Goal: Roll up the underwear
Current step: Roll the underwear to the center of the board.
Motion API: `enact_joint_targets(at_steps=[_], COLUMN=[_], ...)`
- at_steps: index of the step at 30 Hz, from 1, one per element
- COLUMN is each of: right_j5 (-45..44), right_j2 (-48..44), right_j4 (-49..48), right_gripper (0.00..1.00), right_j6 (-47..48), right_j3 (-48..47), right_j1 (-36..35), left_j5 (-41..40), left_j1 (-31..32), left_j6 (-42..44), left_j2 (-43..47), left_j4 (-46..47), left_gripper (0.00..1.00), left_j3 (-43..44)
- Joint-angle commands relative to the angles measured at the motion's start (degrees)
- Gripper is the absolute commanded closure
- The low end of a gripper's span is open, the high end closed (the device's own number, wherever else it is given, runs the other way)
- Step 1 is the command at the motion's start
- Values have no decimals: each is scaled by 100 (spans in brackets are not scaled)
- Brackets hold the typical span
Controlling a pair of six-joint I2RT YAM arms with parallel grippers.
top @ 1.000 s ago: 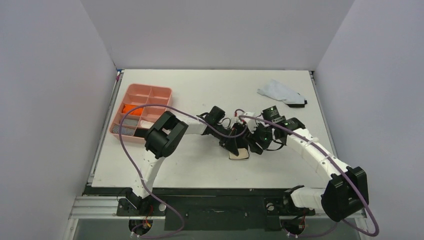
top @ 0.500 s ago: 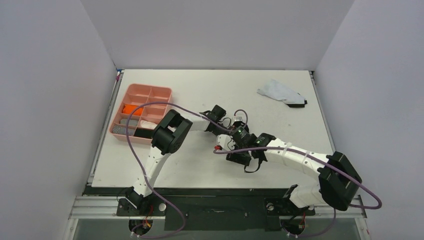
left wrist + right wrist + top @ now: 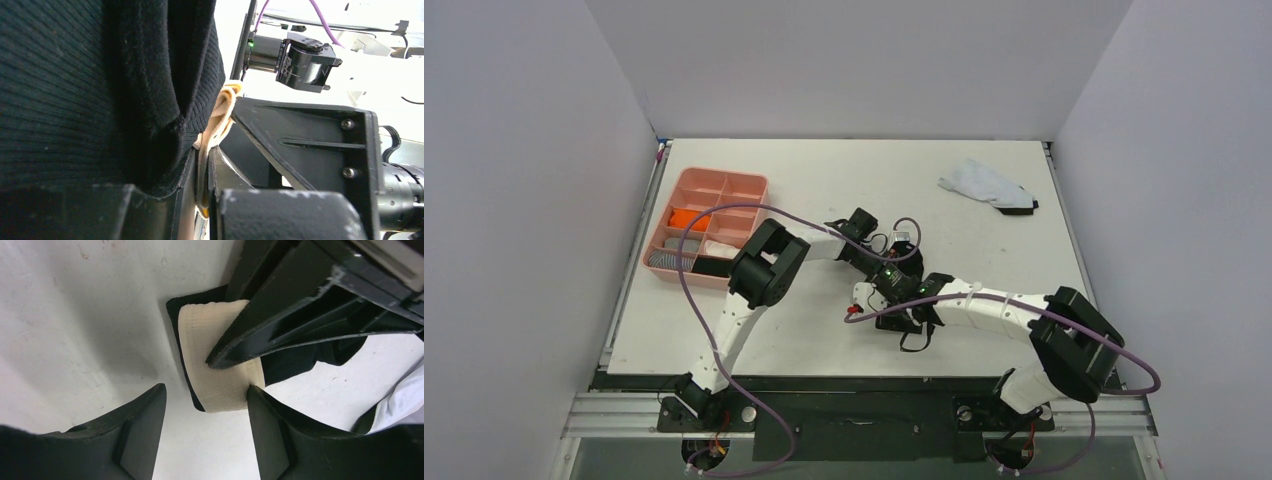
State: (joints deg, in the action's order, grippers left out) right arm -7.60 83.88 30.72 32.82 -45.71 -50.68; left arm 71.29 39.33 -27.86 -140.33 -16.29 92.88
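Pinching the folded black ribbed cloth underwear with a beige waistband (image 3: pixel 220 382), the left end effector (image 3: pixel 206 170) is clamped on its edge. The bundle lies on the white bench (image 3: pixel 75 315), well right of the pink plastic divided tray (image 3: pixel 686 183). The right end effector (image 3: pixel 204 402) hangs over it, fingers apart. If the left lets go before the right closes, the springy fabric may unroll. Closing off-centre could catch only the waistband.
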Motion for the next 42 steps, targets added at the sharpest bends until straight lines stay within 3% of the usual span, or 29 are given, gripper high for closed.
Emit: enact_joint_targets(at_steps=[1, 10, 14, 19, 21, 25, 29, 42], right_j5=[-291, -287, -154, 163, 353, 865, 1156, 1636], right_j2=[272, 712, 813, 874, 878, 795, 643, 706], right_j4=[-288, -496, -403, -96, 42, 311, 506, 874], right_gripper=[45, 51, 66, 95, 100, 100, 100, 100], right_j6=[230, 513, 564, 580, 569, 540, 505, 395], right_j3=[150, 226, 196, 114, 47, -40, -97, -444], right_j1=[-15, 235, 319, 489, 599, 845, 1032, 1066], left_j5=[-811, -805, -802, -845, -882, -971, -1033, -1248], left_j1=[-32, -14, -19, -43, -72, -195, -459, -1030], left_j6=[78, 191, 286, 433, 506, 695, 876, 1572], left_j2=[-407, -433, -402, -293, -226, -62, 151, 656], left_j4=[-259, -321, -378, -377, -382, -418, -543, -1162], left_gripper=[100, 100, 98, 73, 63, 46, 36, 25], left_j3=[-24, -60, -68, -85, -100, -145, -158, -279])
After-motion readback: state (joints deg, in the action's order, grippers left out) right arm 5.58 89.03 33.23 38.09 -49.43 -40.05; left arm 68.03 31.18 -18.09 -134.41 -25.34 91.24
